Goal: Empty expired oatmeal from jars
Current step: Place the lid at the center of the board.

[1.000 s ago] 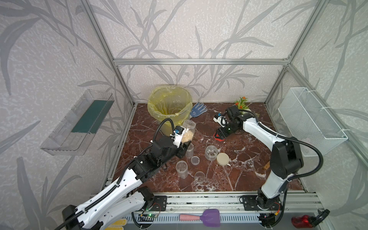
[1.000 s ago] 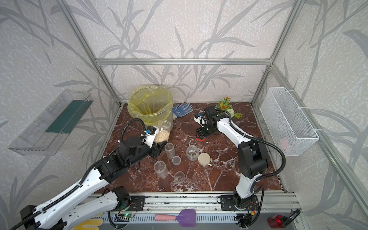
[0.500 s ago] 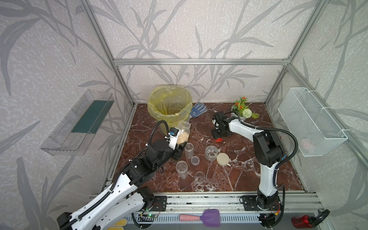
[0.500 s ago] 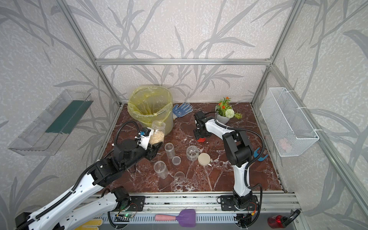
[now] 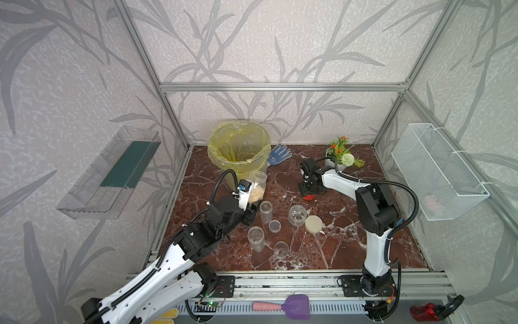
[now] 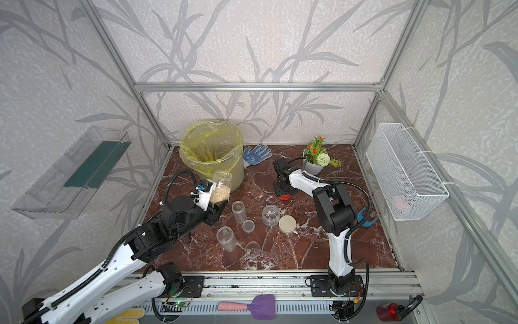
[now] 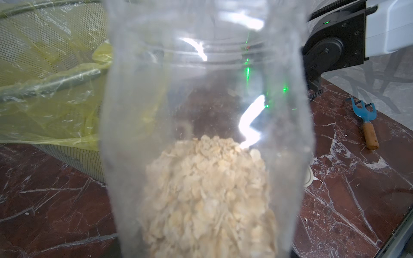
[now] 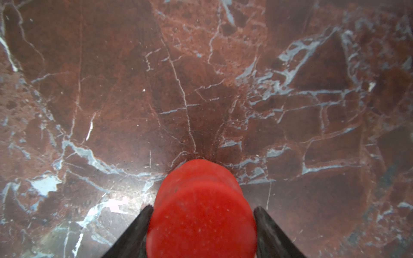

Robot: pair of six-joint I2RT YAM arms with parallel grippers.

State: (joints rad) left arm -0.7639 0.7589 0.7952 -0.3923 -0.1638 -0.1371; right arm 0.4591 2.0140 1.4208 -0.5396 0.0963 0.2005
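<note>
A: Your left gripper [image 5: 251, 207] is closed round the lower body of the open jar [image 5: 258, 182]. You'll find it left of centre in both top views, held clear of the table [image 5: 336, 246] and leaning towards the yellow-lined bin [image 5: 221, 157] just above it in the frame. The oatmeal [image 7: 207, 201] sits in the lower part of the jar.

B: Your right gripper [image 8: 202, 210], right of centre in the top views, has the red cap [image 8: 199, 189] pinched between its two dark fingers. The jaws are set apart to the cap's width, low over the marble. I can't tell whether the cap touches the surface.

A: I'd judge that jar light, thin-walled and slippery; it looks like smooth clear plastic. You'd do best gripping low on the body, as now, so the mouth is free. If you squeeze hard, the wall may flex.

B: The flakes look dry and loose, so expect them to go in a rush once you tip past level. Get the mouth over the bin's opening first, or you'll scatter them.

A: In the lower middle of the frame stand a slim jar [image 5: 265, 211], a second slim jar [image 5: 256, 238] and the squat jar [image 5: 297, 215]. All have their lids off and look empty bar some residue. The one you hold seems to be the last.
</note>
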